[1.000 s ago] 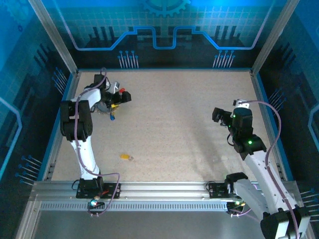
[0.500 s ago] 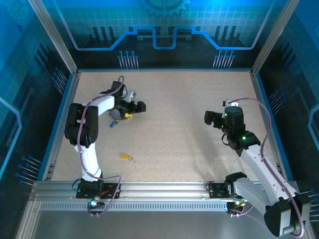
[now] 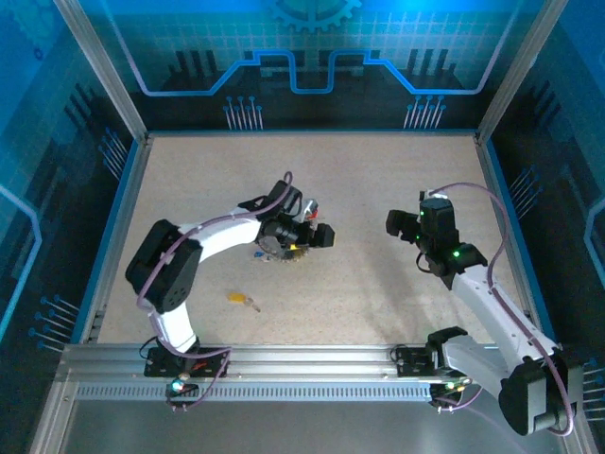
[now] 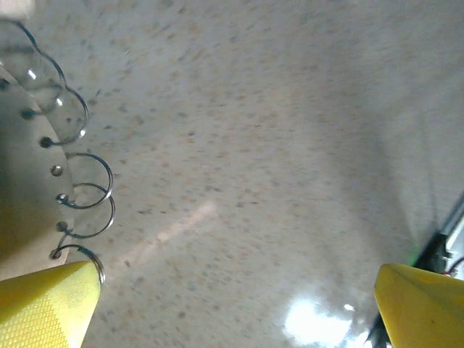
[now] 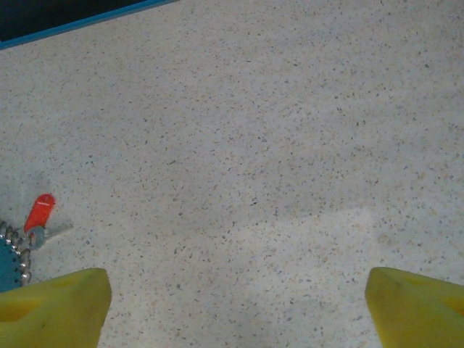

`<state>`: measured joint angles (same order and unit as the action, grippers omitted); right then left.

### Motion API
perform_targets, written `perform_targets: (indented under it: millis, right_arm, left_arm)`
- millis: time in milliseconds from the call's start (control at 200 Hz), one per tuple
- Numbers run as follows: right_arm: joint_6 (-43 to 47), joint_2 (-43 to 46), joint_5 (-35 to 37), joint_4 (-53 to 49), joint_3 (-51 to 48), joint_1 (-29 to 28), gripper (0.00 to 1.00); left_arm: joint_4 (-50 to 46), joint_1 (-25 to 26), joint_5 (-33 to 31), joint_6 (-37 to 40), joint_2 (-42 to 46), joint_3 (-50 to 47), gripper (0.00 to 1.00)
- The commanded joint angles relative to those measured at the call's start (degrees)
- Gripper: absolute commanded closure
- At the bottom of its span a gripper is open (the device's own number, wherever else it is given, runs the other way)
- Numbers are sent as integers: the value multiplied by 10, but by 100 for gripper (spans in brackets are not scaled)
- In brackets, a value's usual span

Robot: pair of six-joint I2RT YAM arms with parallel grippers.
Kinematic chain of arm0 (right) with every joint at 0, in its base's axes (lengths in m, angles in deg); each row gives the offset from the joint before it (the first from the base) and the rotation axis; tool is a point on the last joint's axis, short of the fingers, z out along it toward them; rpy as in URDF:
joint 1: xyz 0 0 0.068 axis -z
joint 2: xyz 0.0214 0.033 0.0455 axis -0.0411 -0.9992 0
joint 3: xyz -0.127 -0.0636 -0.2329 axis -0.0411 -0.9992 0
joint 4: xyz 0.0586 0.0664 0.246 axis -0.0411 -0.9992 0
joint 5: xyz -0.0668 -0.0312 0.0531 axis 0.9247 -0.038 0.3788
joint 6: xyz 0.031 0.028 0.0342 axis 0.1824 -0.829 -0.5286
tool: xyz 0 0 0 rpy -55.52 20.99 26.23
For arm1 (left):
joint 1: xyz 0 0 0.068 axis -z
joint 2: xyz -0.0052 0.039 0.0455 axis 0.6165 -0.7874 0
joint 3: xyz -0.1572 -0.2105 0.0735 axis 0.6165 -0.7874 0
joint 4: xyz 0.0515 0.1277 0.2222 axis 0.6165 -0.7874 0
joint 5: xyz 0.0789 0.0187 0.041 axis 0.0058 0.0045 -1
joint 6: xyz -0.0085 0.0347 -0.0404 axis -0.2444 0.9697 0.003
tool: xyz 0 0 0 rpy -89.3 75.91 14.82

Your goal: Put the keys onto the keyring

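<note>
The keyring (image 3: 273,244), a grey toothed disc, lies at mid-table right under my left wrist. In the left wrist view the keyring (image 4: 29,181) shows small wire loops along its edge, just above my left fingertip (image 4: 47,304). My left gripper (image 3: 317,235) (image 4: 235,312) is open over bare table. A yellow key (image 3: 239,299) lies apart, nearer the front. A red key (image 5: 40,212) lies on the table beside the keyring's chain-like edge (image 5: 16,250). My right gripper (image 3: 399,224) (image 5: 232,312) is open, to the right of the keyring, with nothing between its fingers.
The speckled table (image 3: 378,180) is bounded by a blue rim (image 3: 496,199) and metal frame posts. The arm bases sit on the rail (image 3: 312,364) at the near edge.
My left arm has swept from the back left to the table's middle, and the keyring has travelled with it. The right gripper has shifted slightly left. The yellow key has stayed put.
</note>
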<state>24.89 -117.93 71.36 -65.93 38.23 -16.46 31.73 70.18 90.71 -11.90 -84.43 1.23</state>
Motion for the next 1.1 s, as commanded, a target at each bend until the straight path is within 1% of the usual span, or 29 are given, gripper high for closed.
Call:
perform_targets:
  millis: [0,80,135,180,215,265,300,365,425,470,560,685,740,795,895,1015,1096]
  right_arm:
    - [2,-5,-56,-7,4,-10,16]
    - [18,-24,-135,-4,9,-25,21]
    - [-7,-40,-180,-7,18,-37,22]
    - [-85,-59,-214,-25,33,-37,25]
    - [-155,-73,-254,-28,41,-36,28]
    - [-246,-95,-320,11,37,-44,34]
    - [-298,-107,-334,38,36,-61,35]
    - [-352,-130,-321,51,48,-97,34]
    - [-401,-154,-294,30,67,-123,34]
    - [-449,-174,-283,22,68,-141,37]
    - [-526,-215,-285,55,62,-172,40]
    - [-601,-269,-302,88,77,-201,48]
    - [-628,-286,-293,89,90,-220,52]
    - [-649,-302,-277,99,100,-242,57]
    - [-680,-326,-247,138,103,-277,58]
    - [-706,-356,-220,178,103,-297,60]
    - [-712,-379,-201,169,129,-313,60]
  left_arm:
    - [-71,-7,-26,24,84,36,1]
    - [-124,-10,-66,86,134,58,1]
    - [-145,-17,-102,122,166,59,1]
    - [-148,-30,-128,140,194,47,1]
    - [-143,-46,-143,143,213,32,1]
    - [-124,-78,-150,134,239,1,1]
    - [-107,-105,-151,123,255,-24,1]
    - [-72,-149,-163,102,284,-70,1]
    - [-43,-177,-182,97,309,-108,1]
    - [-25,-190,-200,102,326,-135,1]
    - [17,-211,-235,100,364,-192,1]
    - [53,-232,-248,87,401,-243,1]
    - [57,-235,-254,77,405,-248,1]
    - [56,-236,-248,75,404,-244,1]
    - [33,-239,-239,82,397,-214,1]
    - [9,-253,-213,84,380,-173,1]
    - [-26,-264,-256,74,364,-146,1]
